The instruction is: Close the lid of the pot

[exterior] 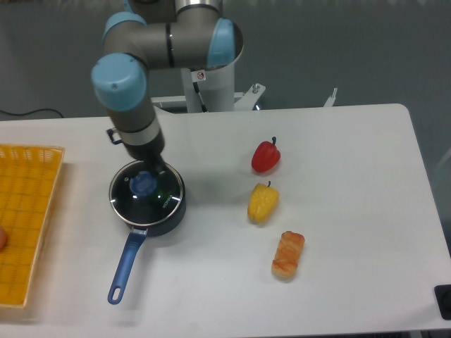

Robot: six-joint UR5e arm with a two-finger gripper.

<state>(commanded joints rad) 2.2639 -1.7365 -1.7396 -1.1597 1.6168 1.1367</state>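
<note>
Nearest, left of the table's centre, the saucepan (171,211) points its blue looped handle (124,269) toward the front edge; the glass lid (146,196) sits flat on it, blue knob (143,184) uncovered. The gripper (156,167) hangs just beyond the knob at its 1 o'clock, holding nothing; finger spread cannot be told. Toward 3 o'clock lie a glazed pastry (288,255), a yellow pepper (262,202) and a red pepper (266,156); a yellow mesh basket (25,218) sits at 9 o'clock.

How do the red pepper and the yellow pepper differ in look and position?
The red pepper is rounder and squat; the yellow pepper is longer and more tapered. The red one lies farther back on the table, the yellow one nearer the camera, just in front of it. Both have a short dark stem and lie apart, right of the pot.
</note>
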